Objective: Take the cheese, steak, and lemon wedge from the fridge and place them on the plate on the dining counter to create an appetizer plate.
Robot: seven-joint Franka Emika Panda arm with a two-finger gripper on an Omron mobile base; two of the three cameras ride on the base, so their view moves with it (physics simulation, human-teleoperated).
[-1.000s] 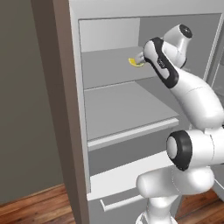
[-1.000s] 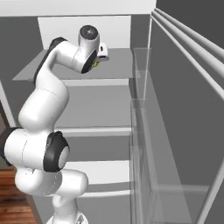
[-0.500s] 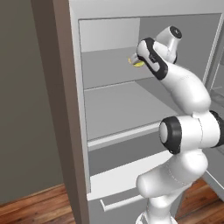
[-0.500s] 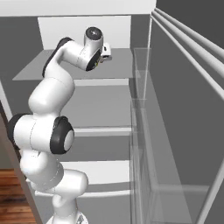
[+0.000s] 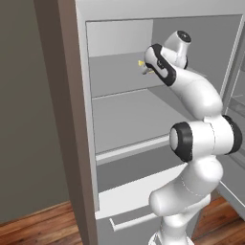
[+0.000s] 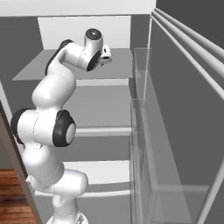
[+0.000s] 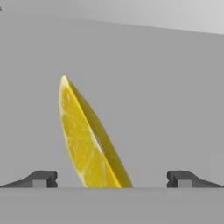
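My arm reaches into the open fridge [image 5: 64, 124], up to its top shelf [image 5: 115, 79]. The lemon wedge [image 7: 87, 140], a pale yellow crescent, stands tilted on that shelf; a tip of the lemon wedge [image 5: 141, 62] pokes out beside the hand. The gripper [image 7: 111, 179] is open, its two dark fingertips [image 7: 41, 178] wide apart on either side of the wedge's lower end, apart from it. From the right base view the gripper [image 6: 105, 59] hangs just over the shelf. The cheese, steak, plate and dining counter are out of view.
A second grey shelf [image 5: 129, 119] lies below, and the bottom drawer with its bar handle [image 5: 136, 221] is shut. The open door with its clear bins [image 6: 166, 144] stands to the right. Wooden floor [image 5: 38, 227] shows at the lower left.
The arm has stretched deeper into the top shelf, carrying the hand closer to the lemon wedge. The wedge has not moved.
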